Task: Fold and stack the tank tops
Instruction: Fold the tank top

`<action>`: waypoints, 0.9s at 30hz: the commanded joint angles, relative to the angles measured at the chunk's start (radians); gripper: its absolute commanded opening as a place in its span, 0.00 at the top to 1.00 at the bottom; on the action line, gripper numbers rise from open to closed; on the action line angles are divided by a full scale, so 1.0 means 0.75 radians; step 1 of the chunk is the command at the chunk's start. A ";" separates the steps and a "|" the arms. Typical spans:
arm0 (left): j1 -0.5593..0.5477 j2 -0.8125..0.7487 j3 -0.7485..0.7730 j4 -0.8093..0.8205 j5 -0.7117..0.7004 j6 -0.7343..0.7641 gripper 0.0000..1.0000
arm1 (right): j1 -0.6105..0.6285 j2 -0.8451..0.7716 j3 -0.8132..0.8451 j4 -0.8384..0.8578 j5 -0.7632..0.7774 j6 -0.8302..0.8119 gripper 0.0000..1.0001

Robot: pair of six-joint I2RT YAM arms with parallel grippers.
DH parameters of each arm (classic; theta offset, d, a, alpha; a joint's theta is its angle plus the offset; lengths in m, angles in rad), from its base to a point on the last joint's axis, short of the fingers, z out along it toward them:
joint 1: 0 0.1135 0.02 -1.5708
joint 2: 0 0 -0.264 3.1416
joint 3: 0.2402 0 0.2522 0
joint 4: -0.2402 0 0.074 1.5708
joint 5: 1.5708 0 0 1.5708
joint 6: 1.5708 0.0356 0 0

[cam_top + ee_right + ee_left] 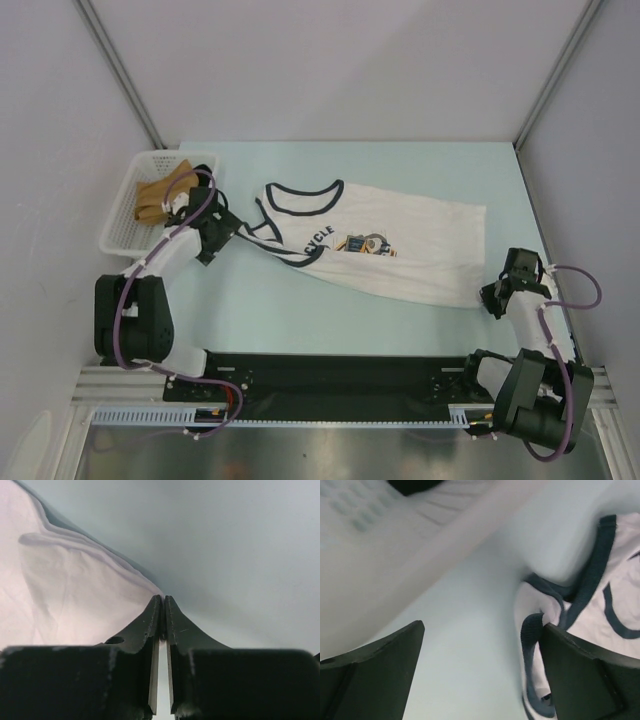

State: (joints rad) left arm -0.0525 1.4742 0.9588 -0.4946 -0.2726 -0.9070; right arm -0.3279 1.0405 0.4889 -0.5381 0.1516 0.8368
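One tank top [390, 245] lies spread across the table on a slant, print up, with the neck at the left and the hem at the right. It is white with navy trim and a blue-and-orange chest print. My left gripper [224, 232] is open beside its left shoulder strap. In the left wrist view [482, 630] the strap [532, 630] lies against the inner side of the right finger [585, 675], and bare table shows between the jaws. My right gripper [496, 297] is shut at the hem corner. In the right wrist view [163, 599] the white cloth [75, 590] runs up to the closed tips.
A white mesh basket [118, 228] stands at the far left with a brown cloth item [158, 195] in it, just behind my left arm. White walls close the table at the back and on both sides. The black base rail [330, 375] lies along the near edge.
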 commanded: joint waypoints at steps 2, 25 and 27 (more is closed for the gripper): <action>0.011 0.106 -0.055 0.365 0.300 0.029 0.00 | 0.055 -0.019 0.003 0.016 0.056 0.017 0.89; -0.143 0.043 0.185 0.369 0.318 0.287 0.00 | 0.075 0.036 0.297 0.058 0.178 -0.193 0.41; -0.161 0.149 0.312 0.328 0.333 0.322 0.02 | 0.071 0.069 0.326 0.173 0.009 -0.301 0.42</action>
State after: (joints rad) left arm -0.1493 1.5059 1.0569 -0.2295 -0.0414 -0.7391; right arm -0.2680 1.0622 0.6792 -0.5144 0.2302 0.7307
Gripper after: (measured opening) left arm 0.995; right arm 0.589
